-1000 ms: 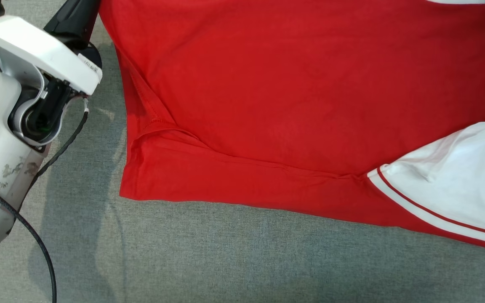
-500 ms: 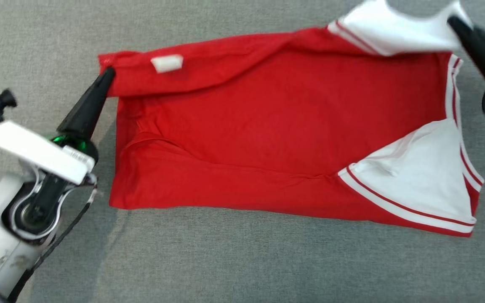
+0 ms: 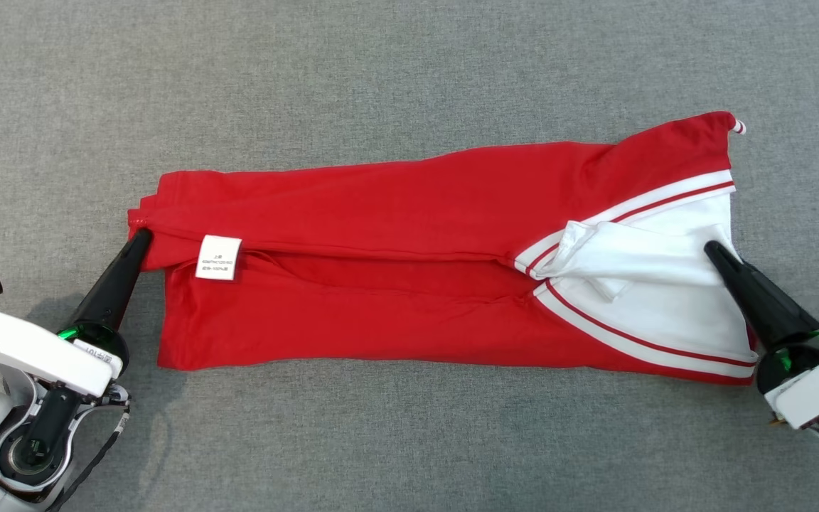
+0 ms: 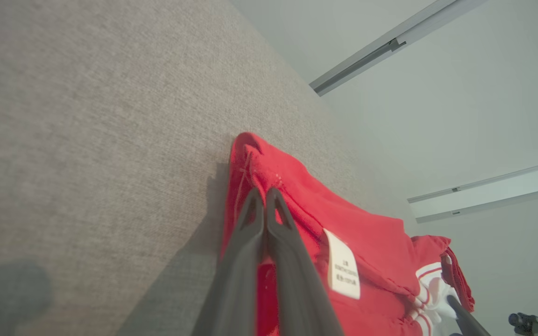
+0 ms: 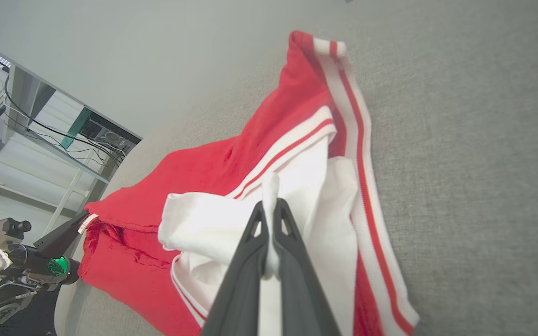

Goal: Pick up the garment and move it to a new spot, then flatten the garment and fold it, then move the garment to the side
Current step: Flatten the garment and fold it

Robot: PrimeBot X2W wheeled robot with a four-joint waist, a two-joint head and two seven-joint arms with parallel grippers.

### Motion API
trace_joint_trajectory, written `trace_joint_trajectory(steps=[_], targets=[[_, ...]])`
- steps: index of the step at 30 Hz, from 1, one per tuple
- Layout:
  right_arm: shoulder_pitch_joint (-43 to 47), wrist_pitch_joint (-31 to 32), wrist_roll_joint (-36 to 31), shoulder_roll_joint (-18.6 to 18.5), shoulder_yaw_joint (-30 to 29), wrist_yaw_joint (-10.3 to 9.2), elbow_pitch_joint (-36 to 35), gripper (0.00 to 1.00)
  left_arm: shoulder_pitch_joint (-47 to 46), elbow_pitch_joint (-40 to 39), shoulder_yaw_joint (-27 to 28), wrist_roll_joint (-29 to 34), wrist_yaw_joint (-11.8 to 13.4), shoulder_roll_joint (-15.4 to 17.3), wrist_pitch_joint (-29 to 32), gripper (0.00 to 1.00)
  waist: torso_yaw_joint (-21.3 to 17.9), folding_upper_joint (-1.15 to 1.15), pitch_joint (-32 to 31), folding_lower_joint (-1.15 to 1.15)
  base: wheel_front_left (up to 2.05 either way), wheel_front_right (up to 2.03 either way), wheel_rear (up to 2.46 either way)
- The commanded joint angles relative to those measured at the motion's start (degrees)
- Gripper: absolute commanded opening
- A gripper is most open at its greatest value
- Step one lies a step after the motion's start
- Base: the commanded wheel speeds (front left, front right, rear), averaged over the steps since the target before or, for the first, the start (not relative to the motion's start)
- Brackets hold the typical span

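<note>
tag: white tag (image 3: 218, 257), print too small to read
garment: red garment (image 3: 395, 206), white striped end at 3 o'clock, folded lengthwise, mid table (image 3: 409, 441)
left pincer (image 3: 141, 235): clamped on 9 o'clock corner
right pincer (image 3: 711, 248): clamped on white cloth

You've got a grey woven surface (image 3: 409, 71) w/ one item lying on it: the red garment (image 3: 381, 206). It's stretched L-to-R across the middle, folded into a long band, far long edge doubled over toward you. White care label (image 3: 218, 257) faces up nr the left end. White panel (image 3: 665, 306) w/ red stripe sits bunched at the right end. Grey cloth shows on every side of it.
</note>
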Motion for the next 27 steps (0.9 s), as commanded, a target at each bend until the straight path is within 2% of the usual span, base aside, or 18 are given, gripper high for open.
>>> trace_joint_trajectory(steps=[1, 2, 4, 8, 12, 15, 18, 20, 23, 27], targets=[[0.37, -0.28, -1.21, 0.51, -0.5, 0.0, 0.32, 0.48, -0.05, 0.65, 0.23, 1.03, 0.25, -0.14, -0.92, 1.0, -0.1, 0.0, -0.01, 0.0, 0.0, 0.0, 0.0], [0.54, -0.74, -2.22, 1.62, -1.12, 0.0, 0.69, 1.0, -0.37, 1.36, 0.11, 2.03, 0.44, -0.59, -1.71, 1.0, -0.16, 0.0, -0.01, 0.0, 0.0, 0.0, 0.0], [0.69, -1.74, -5.43, 3.4, -2.48, 0.0, 1.36, 1.0, -0.7, 2.59, 0.27, 4.54, 1.16, -1.49, -3.48, 1.0, -0.3, 0.0, -0.15, 0.0, 0.0, 0.0, 0.0], [1.26, -5.44, -10.98, 7.56, -6.59, 0.0, 1.35, 1.0, -1.37, 3.96, 2.61, 13.91, 5.8, -3.41, -5.68, 1.0, -0.09, 0.0, -0.86, 0.0, 0.0, 0.0, 0.0], [1.43, -10.08, -17.78, 10.86, -11.2, 0.0, -0.14, 1.0, 1.26, 0.26, 14.48, 29.53, 11.51, -8.69, -5.83, 1.0, 0.31, 0.0, -1.68, 0.0, 0.0, 0.0, 0.0], [1.21, -12.44, -23.17, 12.81, -14.88, 0.0, -1.37, 1.0, 4.26, -6.05, 22.66, 41.42, 13.96, -13.39, -5.86, 1.0, 0.35, 0.0, -2.44, 0.0, 0.0, 0.0, 0.0], [1.14, -13.39, -29.73, 15.88, -18.91, 0.0, -1.85, 1.0, 7.31, -11.63, 27.92, 51.3, 14.94, -17.58, -5.87, 1.0, 0.45, 0.0, -3.42, 0.0, 0.0, 0.0, 0.0], [1.34, -13.31, -33.68, 17.45, -20.74, 0.0, -1.7, 1.0, 9.14, -13.57, 29.72, 56.16, 14.59, -19.71, -5.86, 1.0, 0.53, 0.0, -4.1, 0.0, 0.0, 0.0, 0.0], [1.65, -12.89, -38.76, 18.78, -21.65, 0.0, -2.0, 1.0, 10.92, -15.23, 32.06, 62.21, 13.78, -21.97, -5.87, 1.0, 0.6, 0.0, -4.94, 0.0, 0.0, 0.0, 0.0], [2.52, -12.31, -44.02, 20.63, -22.01, 0.0, -0.98, 1.0, 13.25, -14.6, 33.13, 68.22, 12.59, -23.28, -5.84, 1.0, 0.48, 0.0, -5.85, 0.0, 0.0, 0.0, 0.0]])
